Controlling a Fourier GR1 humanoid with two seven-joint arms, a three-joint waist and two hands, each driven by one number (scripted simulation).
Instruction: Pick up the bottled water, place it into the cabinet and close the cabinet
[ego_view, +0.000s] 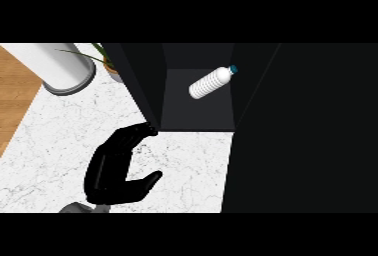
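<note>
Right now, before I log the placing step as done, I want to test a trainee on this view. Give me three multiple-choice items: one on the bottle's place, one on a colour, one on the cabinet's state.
1. Where is the bottled water?
A. on the marble counter
B. inside the cabinet
C. on the wooden floor

2. What colour is the bottle's cap?
A. red
B. blue-green
C. yellow

3. In what state is the cabinet?
A. open
B. shut
C. lying on its side

Answers:
1 B: the bottle lies tilted on the cabinet's floor, between its walls.
2 B: the cap at the bottle's upper end is blue-green on a white body.
3 A: the door stands swung out and the inside shows.
</note>
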